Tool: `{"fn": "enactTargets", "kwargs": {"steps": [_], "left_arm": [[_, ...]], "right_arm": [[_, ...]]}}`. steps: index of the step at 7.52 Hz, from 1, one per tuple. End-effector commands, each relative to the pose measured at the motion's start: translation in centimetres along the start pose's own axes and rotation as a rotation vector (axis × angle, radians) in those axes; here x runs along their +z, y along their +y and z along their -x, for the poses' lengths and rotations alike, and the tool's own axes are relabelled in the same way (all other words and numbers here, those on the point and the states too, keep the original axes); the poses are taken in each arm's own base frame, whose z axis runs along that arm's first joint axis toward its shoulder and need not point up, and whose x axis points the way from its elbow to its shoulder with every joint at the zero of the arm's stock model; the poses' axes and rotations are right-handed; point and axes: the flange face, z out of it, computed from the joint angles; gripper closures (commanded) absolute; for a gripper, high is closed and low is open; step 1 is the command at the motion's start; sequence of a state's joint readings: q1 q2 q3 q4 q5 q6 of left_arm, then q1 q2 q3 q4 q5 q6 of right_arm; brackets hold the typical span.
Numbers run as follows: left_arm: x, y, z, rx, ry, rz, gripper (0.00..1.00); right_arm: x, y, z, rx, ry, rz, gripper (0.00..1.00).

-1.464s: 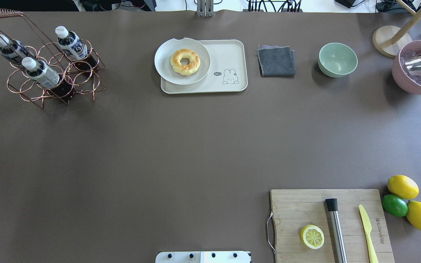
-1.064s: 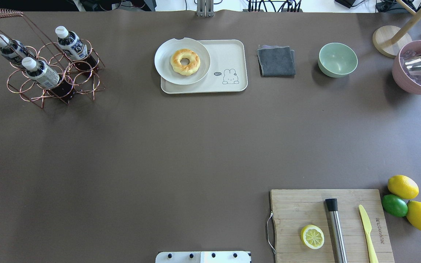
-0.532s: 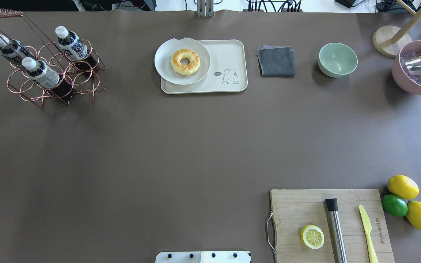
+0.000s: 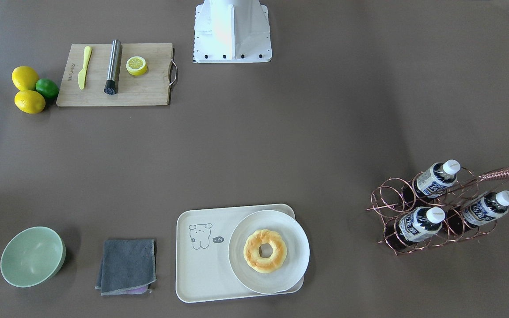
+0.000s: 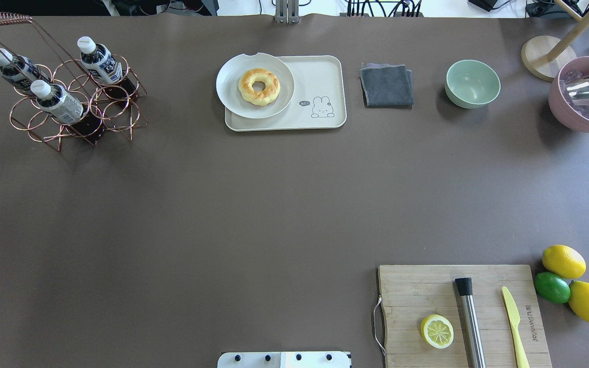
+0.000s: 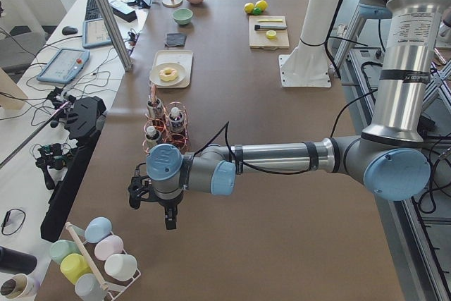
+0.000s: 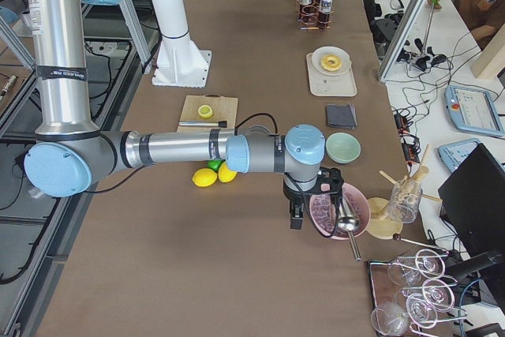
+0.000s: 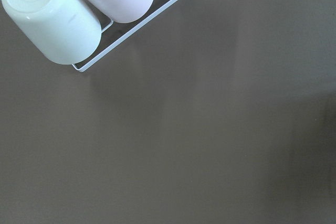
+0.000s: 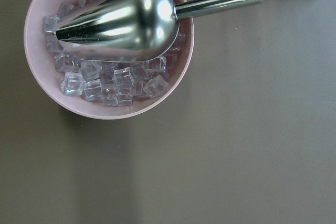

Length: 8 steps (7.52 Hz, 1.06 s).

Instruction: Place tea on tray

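Tea (image 6: 175, 120) stands in a wire rack (image 6: 163, 139) near the left end effector (image 6: 151, 209).

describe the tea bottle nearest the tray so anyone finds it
At the table's far left from the robot, a copper wire rack holds three white-capped bottles. The tea bottle is the one on the rack's side facing the cream tray; the other two sit farther away.
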State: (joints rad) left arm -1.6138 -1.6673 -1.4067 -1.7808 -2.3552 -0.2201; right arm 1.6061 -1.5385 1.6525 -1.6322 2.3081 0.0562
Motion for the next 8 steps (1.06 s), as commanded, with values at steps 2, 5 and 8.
{"fn": "enactTargets", "kwargs": {"steps": [2, 5, 8], "left_arm": [[-0.58, -0.69, -0.75, 0.008, 0.002, -0.01, 0.02], [-0.88, -1.06, -1.14, 0.013, 0.003, -0.015, 0.02], [-0.79, -0.92, -1.01, 0.012, 0.003, -0.014, 0.02]], "right_arm": [[-0.04, 0.0, 0.15, 0.001, -0.011, 0.0, 0.0], [-0.15, 0.0, 0.28, -0.008, -0.015, -0.002, 0.0], [-0.21, -0.07, 0.34, -0.006, -0.015, -0.003, 0.0]]}}
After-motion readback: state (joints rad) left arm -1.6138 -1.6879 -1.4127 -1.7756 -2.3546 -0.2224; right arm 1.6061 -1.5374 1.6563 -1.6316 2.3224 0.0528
